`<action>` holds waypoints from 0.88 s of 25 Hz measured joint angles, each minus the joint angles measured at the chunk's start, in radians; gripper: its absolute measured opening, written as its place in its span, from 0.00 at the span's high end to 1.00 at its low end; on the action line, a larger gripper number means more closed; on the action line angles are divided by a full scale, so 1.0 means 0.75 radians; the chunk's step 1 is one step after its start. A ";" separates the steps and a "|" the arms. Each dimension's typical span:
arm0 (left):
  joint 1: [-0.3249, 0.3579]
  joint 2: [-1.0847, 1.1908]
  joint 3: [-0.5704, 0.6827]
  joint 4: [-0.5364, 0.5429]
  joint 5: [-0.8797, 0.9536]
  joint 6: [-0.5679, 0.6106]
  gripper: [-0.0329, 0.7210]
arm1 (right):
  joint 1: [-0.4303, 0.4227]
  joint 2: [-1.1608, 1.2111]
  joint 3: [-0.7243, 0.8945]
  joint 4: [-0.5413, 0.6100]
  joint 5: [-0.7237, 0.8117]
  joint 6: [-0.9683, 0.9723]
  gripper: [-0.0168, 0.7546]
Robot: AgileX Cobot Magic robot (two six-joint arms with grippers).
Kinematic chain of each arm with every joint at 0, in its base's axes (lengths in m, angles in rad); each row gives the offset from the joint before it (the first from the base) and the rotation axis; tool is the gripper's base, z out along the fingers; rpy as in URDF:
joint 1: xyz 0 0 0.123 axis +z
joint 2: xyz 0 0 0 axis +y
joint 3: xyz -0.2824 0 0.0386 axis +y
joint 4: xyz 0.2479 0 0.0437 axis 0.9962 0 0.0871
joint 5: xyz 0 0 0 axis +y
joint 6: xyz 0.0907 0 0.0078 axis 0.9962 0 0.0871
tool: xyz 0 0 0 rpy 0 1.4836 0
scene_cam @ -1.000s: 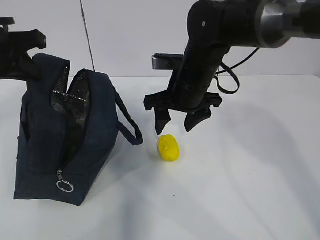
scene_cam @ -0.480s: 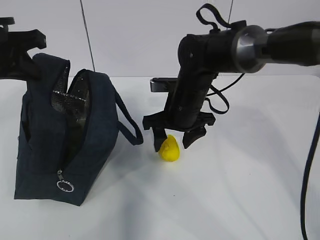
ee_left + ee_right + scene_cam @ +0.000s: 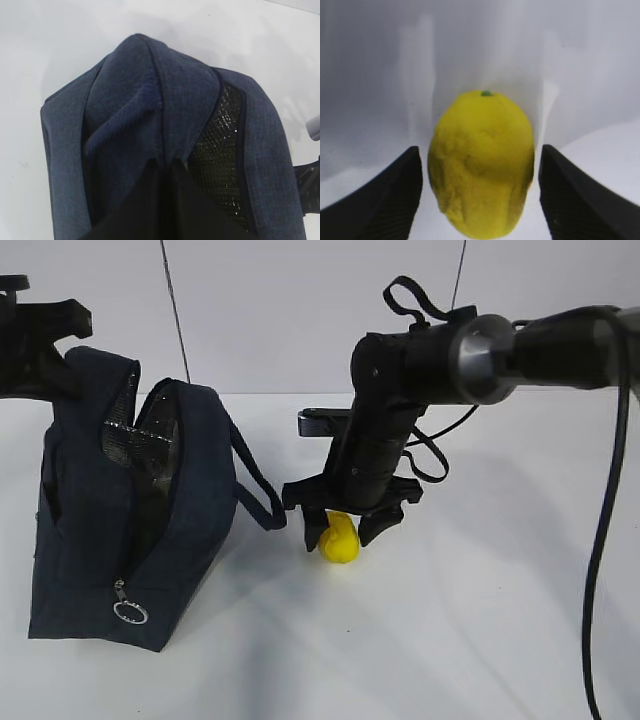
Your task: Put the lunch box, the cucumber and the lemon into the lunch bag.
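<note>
Lowered since a second ago, the right gripper (image 3: pixel 340 530) straddles the lemon (image 3: pixel 340 538) — jaws apart, ungrasped; the left gripper (image 3: pixel 40 345) is clenched on the lunch bag (image 3: pixel 130 530) — lunch box, cucumber unseen.

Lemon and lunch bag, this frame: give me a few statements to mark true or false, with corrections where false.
1. The lemon lies on the table between the right hand's open fingers. True.
2. The lemon is already lifted clear of the table. False: it rests on the table, not gripped.
3. The lunch bag stands with its top unzipped. True.
4. The left hand hangs free above the lemon. False: it is at the lunch bag, shut on its top fabric.
5. The lemon lies to the left of the lunch bag in the exterior view. False: to its right.
</note>
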 joint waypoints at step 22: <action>0.000 0.000 0.000 0.022 0.000 0.000 0.96 | 0.000 -0.078 -0.220 -0.255 0.352 0.003 0.44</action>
